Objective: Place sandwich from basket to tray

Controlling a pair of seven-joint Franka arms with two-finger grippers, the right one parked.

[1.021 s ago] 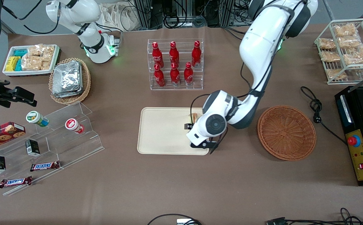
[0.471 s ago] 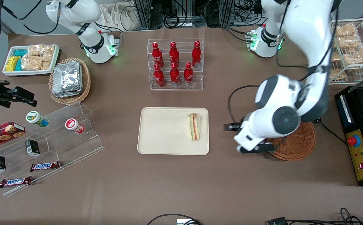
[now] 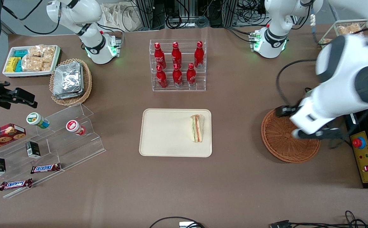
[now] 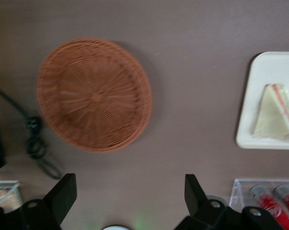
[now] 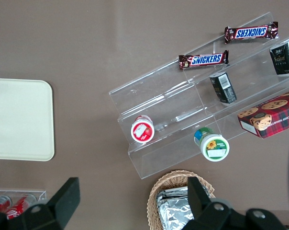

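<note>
The sandwich (image 3: 196, 128) (image 4: 273, 115), a pale bread wedge with orange and green filling layers, lies flat on the cream tray (image 3: 168, 136) (image 4: 271, 69) at the tray's end nearest the basket. The round reddish-brown wicker basket (image 3: 282, 145) (image 4: 94, 93) sits beside the tray toward the working arm's end and holds nothing. My gripper (image 3: 301, 123) (image 4: 129, 191) hangs high over the basket, well apart from the sandwich. It is open, with only bare table showing between its black fingers (image 4: 63, 194).
A clear rack of red bottles (image 3: 177, 65) (image 4: 273, 199) stands farther from the front camera than the tray. A black cable (image 3: 320, 107) (image 4: 37, 148) and a black machine with a red button (image 3: 364, 148) flank the basket. An acrylic shelf (image 3: 57, 139) with snacks lies toward the parked arm's end.
One second ago my gripper was low over the tray at the sandwich. It has risen and swung over to the basket, leaving the sandwich lying on the tray.
</note>
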